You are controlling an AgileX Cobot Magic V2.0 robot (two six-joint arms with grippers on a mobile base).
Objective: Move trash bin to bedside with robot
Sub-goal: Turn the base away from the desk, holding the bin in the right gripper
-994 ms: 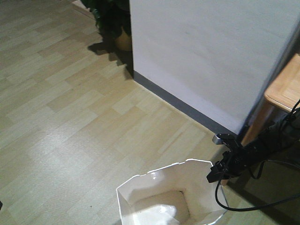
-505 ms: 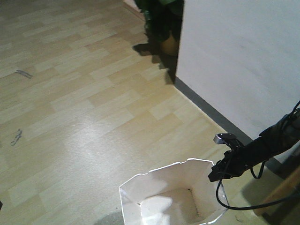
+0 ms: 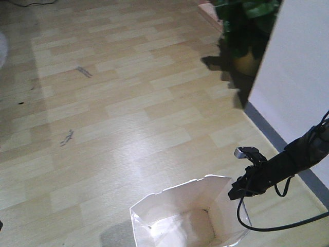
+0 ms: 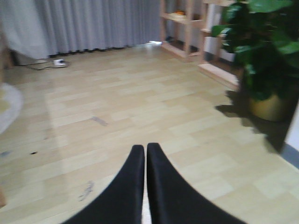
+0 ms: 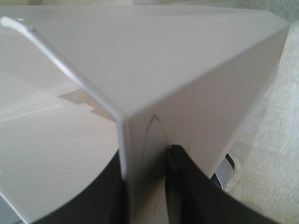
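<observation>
Since a second ago the wall has slid right and the one potted plant has moved to the top right. The one trash bin stays low in the front view, off the floor. The right claw pinches the bin's rim wall, and the left claw is pressed together.

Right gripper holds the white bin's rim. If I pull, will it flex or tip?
The bin looks thin and empty, probably light; its wall may flex where the right gripper pinches the rim. A high pull might tilt it, or make it swing, as it hangs off the floor.
</observation>
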